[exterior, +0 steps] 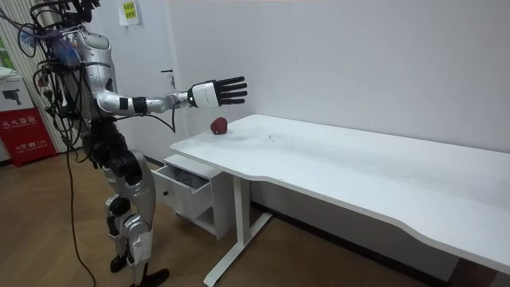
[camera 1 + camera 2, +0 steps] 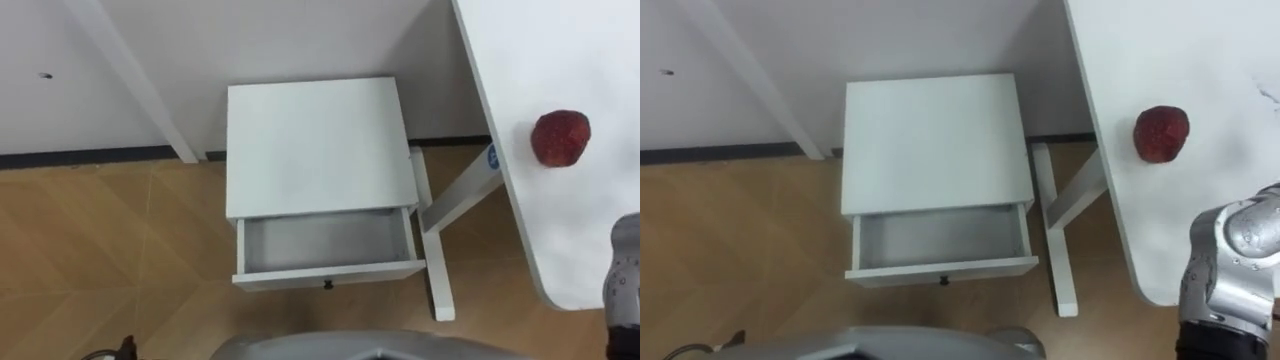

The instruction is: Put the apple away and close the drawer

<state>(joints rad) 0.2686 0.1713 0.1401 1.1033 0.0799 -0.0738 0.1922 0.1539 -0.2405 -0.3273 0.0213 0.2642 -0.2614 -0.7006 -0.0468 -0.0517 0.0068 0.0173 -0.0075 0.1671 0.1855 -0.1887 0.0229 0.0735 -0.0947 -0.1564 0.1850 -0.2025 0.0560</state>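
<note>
Room view: right hand [image 1: 219, 92] hovers open-fingered over the desk [image 1: 358, 159] near the apple [image 1: 219, 126]; a grasp likely comes next, drawer [image 2: 325, 243] standing open.

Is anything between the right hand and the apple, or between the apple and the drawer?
Nothing visible does. The right hand hovers open in the air near the apple, which sits alone on the table. The drawer beside the table is open and empty, with only bare tabletop between it and the apple.
</note>
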